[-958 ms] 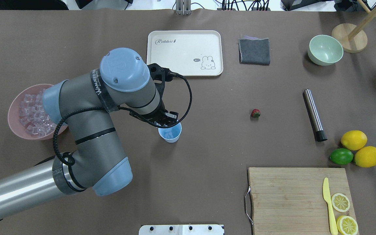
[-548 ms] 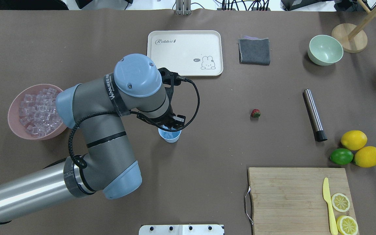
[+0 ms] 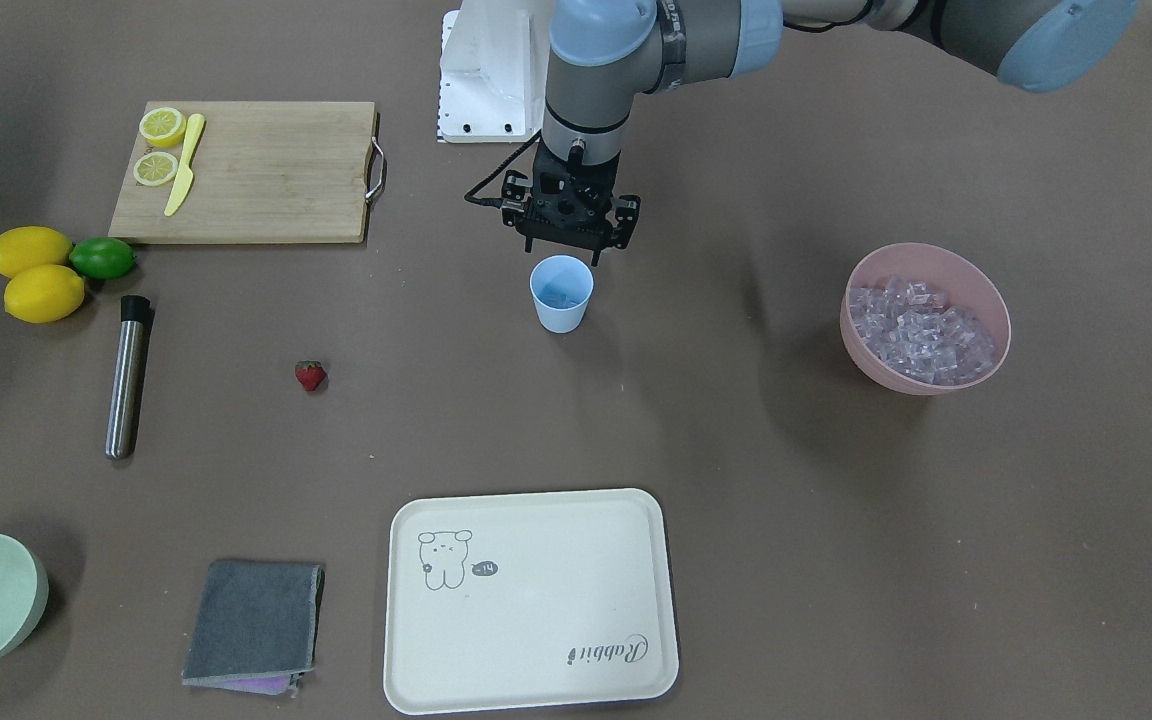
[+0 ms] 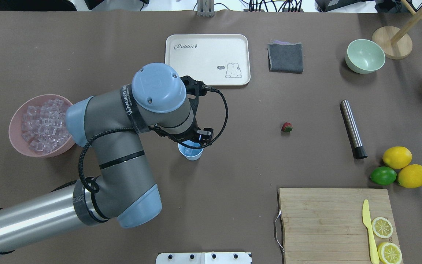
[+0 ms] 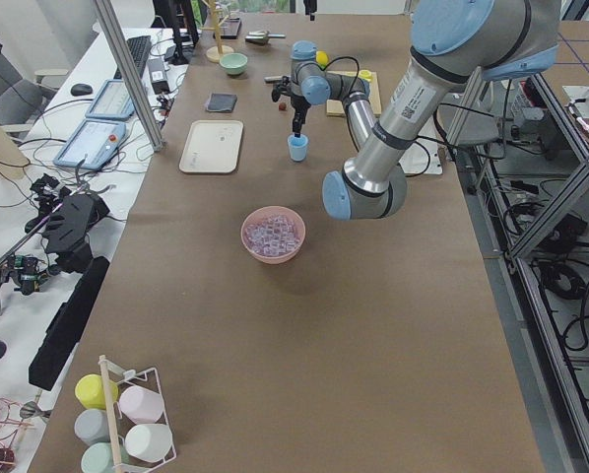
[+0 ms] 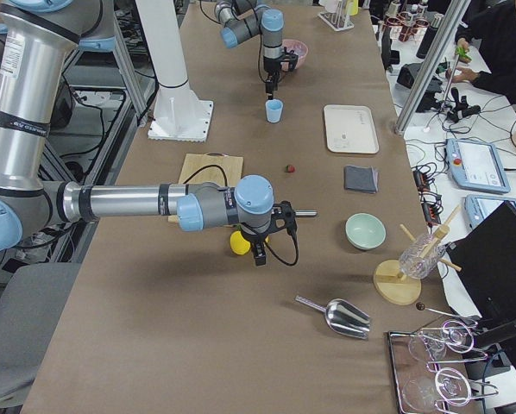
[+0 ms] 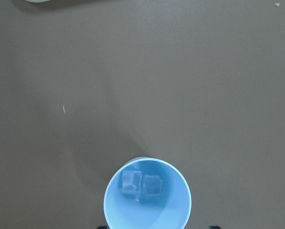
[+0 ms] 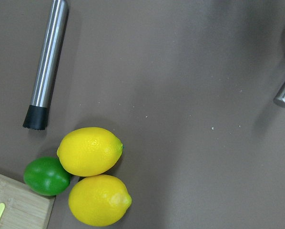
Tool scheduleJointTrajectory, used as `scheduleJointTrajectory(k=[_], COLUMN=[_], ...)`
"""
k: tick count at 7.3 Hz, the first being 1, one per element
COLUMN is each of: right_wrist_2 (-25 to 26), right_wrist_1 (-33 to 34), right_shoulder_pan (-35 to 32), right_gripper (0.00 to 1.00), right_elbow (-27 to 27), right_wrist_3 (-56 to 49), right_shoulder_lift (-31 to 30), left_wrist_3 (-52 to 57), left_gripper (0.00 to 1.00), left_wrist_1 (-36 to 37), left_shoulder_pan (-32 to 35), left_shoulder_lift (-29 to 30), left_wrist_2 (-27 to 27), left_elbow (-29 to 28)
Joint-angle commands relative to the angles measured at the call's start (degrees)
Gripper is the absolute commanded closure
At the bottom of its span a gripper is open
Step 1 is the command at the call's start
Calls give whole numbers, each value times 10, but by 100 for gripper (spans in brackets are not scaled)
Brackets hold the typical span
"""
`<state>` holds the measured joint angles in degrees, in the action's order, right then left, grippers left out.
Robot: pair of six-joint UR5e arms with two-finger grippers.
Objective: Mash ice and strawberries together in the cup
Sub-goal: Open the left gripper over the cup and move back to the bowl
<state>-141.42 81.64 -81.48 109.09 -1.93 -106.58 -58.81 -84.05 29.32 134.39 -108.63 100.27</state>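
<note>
Plastic cup (image 7: pixel 147 214) light, tippy; two slick ice (image 7: pixel 142 185) cubes inside. Left gripper (image 3: pixel 564 250) looks spread, empty; pinch soft strawberry (image 3: pixel 310 375) mid-body.

I get bright, even overhead light; soft shadows on the table (image 3: pixel 786 500), e.g. beside the cup (image 3: pixel 562 298). Pics sharp thru-out. Steel rod (image 8: pixel 48 57) shows a pale glare streak along its length.
</note>
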Motion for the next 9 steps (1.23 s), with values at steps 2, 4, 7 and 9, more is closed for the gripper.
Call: scheduleJointTrajectory(k=[2,4,7,9], right_wrist_2=[0,0,1,0], right_wrist_1=[0,-1,-1,0], right_shoulder_pan=[0,0,0,0], right_gripper=[0,0,0,0], right_elbow=[1,2,3,4], right_wrist_3=[0,1,2,3], right_shoulder_lift=[0,1,6,7], left_wrist_3=[32,81,137,226], left_gripper=[19,19,25,38], left_wrist_1=[60,27,-16,-21], left_shoulder_pan=[58,129,198,230], left_shoulder_lift=[-63,-153,-240,-260], left_wrist_2=[-8,-62,-91,-92], left_elbow=[79,99,75,50])
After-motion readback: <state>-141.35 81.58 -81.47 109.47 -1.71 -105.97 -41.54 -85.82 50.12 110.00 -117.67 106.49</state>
